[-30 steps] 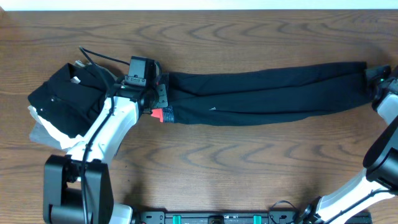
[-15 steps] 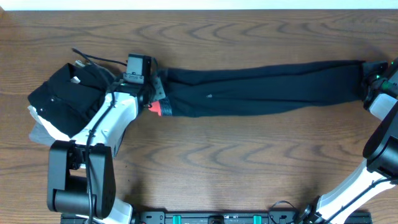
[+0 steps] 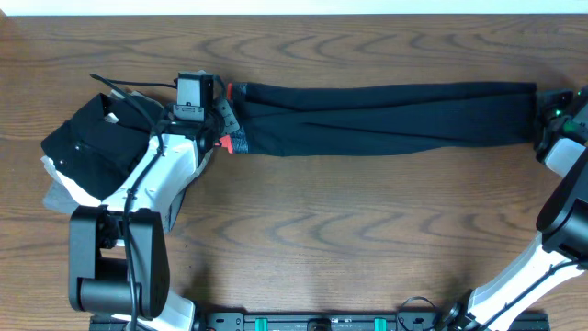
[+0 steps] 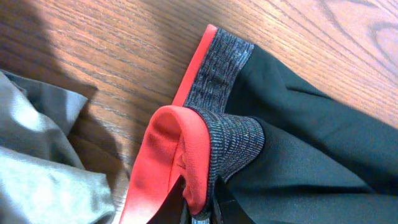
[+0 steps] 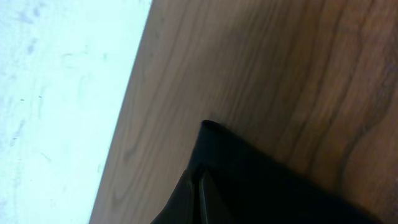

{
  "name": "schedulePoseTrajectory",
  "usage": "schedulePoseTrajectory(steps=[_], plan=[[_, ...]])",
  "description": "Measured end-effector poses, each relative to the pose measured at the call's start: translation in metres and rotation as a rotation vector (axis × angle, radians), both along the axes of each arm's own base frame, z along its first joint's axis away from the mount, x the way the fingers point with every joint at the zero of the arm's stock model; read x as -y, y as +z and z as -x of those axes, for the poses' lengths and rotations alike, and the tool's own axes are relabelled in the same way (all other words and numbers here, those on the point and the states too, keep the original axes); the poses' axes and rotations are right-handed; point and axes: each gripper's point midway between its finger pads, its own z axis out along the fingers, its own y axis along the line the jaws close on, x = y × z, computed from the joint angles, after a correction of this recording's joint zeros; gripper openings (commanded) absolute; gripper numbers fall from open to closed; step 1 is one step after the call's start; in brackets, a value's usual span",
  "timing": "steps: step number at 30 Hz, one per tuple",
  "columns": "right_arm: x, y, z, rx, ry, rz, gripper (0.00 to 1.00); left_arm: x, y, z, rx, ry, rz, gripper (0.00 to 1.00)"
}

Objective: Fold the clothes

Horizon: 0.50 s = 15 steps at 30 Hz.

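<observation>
Taut along table (image 3: 322, 211): leggings (image 3: 386, 118); left hand (image 4: 200, 206) pinching coral waistband (image 4: 168, 152), right hand (image 5: 199, 186) clamped on cuff end

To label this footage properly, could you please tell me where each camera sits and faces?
Overhead: above the table, looking down; left arm, right arm, leggings stretched between.
Left wrist: on left arm, facing waistband; left gripper at bottom.
Right wrist: on right arm, facing cuff; right gripper at bottom.
All share the leggings.

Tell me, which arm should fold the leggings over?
Probably the right: the right gripper pinches the leggings at their leg ends and could carry them to the waistband, which the left gripper holds beside a heap of clothes.
</observation>
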Motion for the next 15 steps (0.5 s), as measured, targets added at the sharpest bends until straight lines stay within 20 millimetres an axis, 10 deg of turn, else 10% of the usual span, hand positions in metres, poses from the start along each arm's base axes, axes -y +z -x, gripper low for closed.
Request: schedulePoseTrajectory(steps=[8, 12, 15], plan=[[-0.001, -0.002, -0.002, 0.001, 0.003, 0.000, 0.07, 0.001, -0.016, 0.000, -0.035, 0.015, 0.012, 0.25], [-0.005, -0.001, -0.005, 0.005, 0.005, -0.007, 0.43, 0.001, -0.019, 0.000, -0.042, 0.019, 0.020, 0.62], [-0.008, -0.001, -0.006, 0.003, 0.024, -0.004, 0.61, 0.002, -0.019, -0.001, -0.042, 0.021, 0.025, 0.67]])
